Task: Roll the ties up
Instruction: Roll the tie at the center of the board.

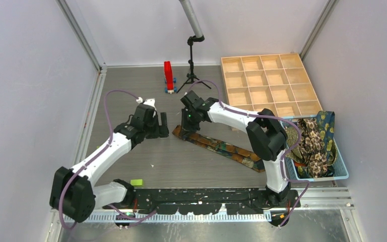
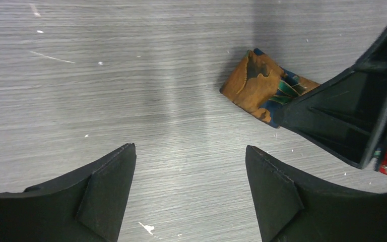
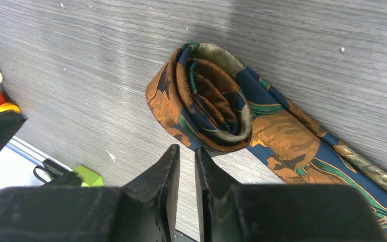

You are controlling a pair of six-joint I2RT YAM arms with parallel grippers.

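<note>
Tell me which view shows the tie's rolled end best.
Right wrist: the roll sits close up, its layers plain. Left wrist shows the roll partly hidden. Top view shows the tie laid out, but the roll is tiny.

A tie on the table, more in the basket.
The tie point(image 1: 216, 143) lay across the middle of the table point(image 1: 146, 91), its rolled end point(image 3: 206, 101) at the left and its tail running right toward the basket point(image 1: 340, 174), which held more ties point(image 1: 315, 143). The left gripper point(image 1: 158, 126) stood left of the roll, the right gripper point(image 3: 187, 156) just beside it. A tray point(image 1: 269, 83) lay behind the basket, with a stand point(image 1: 192, 75) and a block point(image 1: 168, 76) to its left.
</note>
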